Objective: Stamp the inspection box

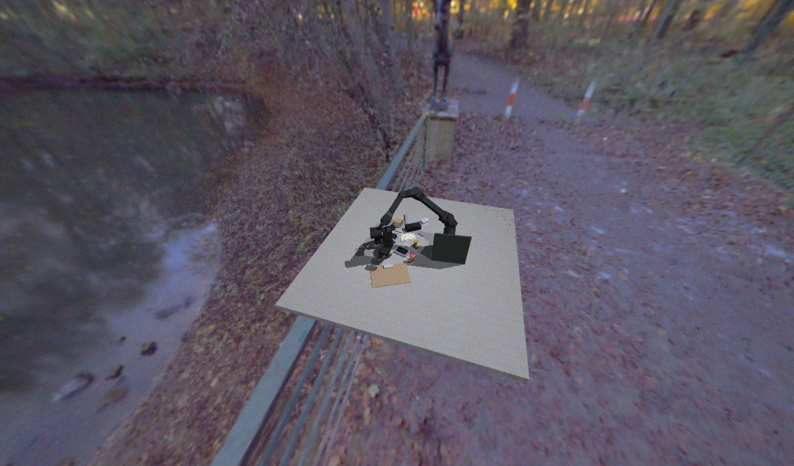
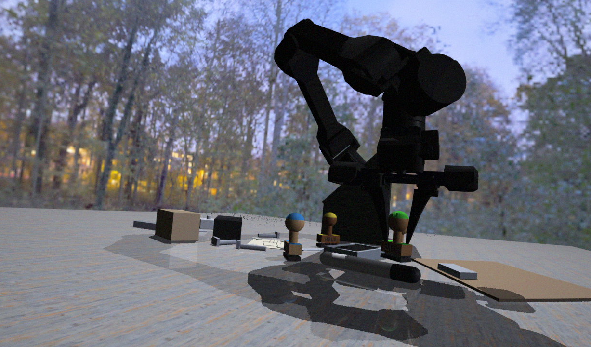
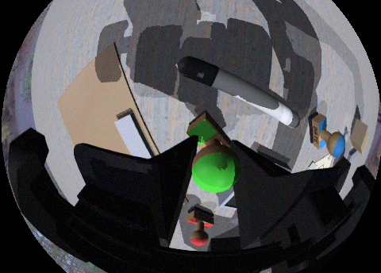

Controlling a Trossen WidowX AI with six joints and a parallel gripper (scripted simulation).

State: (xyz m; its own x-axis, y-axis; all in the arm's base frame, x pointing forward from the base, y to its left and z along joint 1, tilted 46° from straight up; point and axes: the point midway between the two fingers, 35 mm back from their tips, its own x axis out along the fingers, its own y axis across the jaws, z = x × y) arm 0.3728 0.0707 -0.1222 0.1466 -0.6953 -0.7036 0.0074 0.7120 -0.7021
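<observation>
The stamp with a green-topped round wooden knob [image 1: 390, 252] [image 2: 399, 236] [image 3: 215, 170] is between the two fingers of the black gripper [image 1: 386, 255] [image 2: 396, 239] [image 3: 214, 143], which is partly closed and has hold of it. The writing on its wooden block is too dark to read surely, so I cannot confirm the word PASS. The stamp stands about upright, low at the bench [image 1: 463, 318] [image 2: 73, 280] [image 3: 79, 27]; I cannot tell if its dark underside touches the surface. Just beside it lies a thick black and grey marker-like cylinder [image 2: 366, 266] [image 3: 254, 92]. Near to it is also the grey shallow ink pad with dark inside [image 1: 402, 250] [image 2: 370, 253]. The red-topped wooden stamp [image 1: 411, 257] [image 3: 200, 225] stands near the pad. The blue-topped wooden stamp [image 2: 294, 241] [image 3: 327, 136], marked DATE, and the yellow-topped wooden stamp [image 1: 415, 244] [image 2: 329, 231], marked HOLD, stand apart from the gripper. The cream printed card [image 1: 408, 237] [image 2: 267, 244] lies flat; its inspection box is too small to make out. On the other side, a white flat block [image 1: 388, 266] [image 2: 456, 271] [image 3: 131, 136] rests on a thin tan board [image 1: 391, 277] [image 2: 517, 280] [image 3: 87, 102]. Farther away are a tan cube [image 1: 398, 221] [image 2: 176, 225] and a black block [image 1: 413, 227] [image 2: 227, 227].
</observation>
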